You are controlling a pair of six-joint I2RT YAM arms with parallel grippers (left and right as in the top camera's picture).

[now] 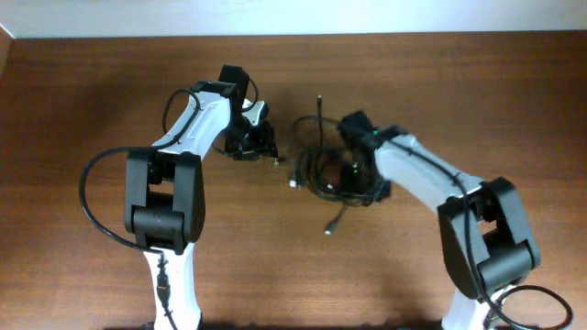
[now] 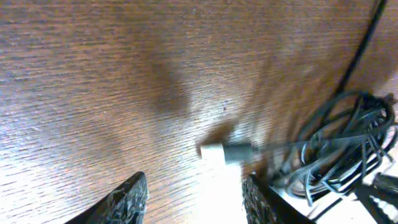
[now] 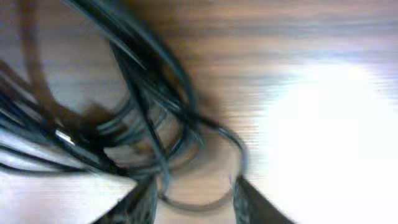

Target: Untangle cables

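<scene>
The cables lie as a tangled bundle of thin black cords at the table's middle, with loose plug ends at the left and below. My left gripper is open and empty just left of the bundle. In the left wrist view a white-tipped plug lies on the wood ahead of the open fingers, with the bundle to the right. My right gripper is open over the bundle. In the blurred right wrist view cable loops lie between and ahead of its fingers.
The wooden table reaches to a pale wall at the back. Thick black arm cables loop beside the left arm base and near the right arm base.
</scene>
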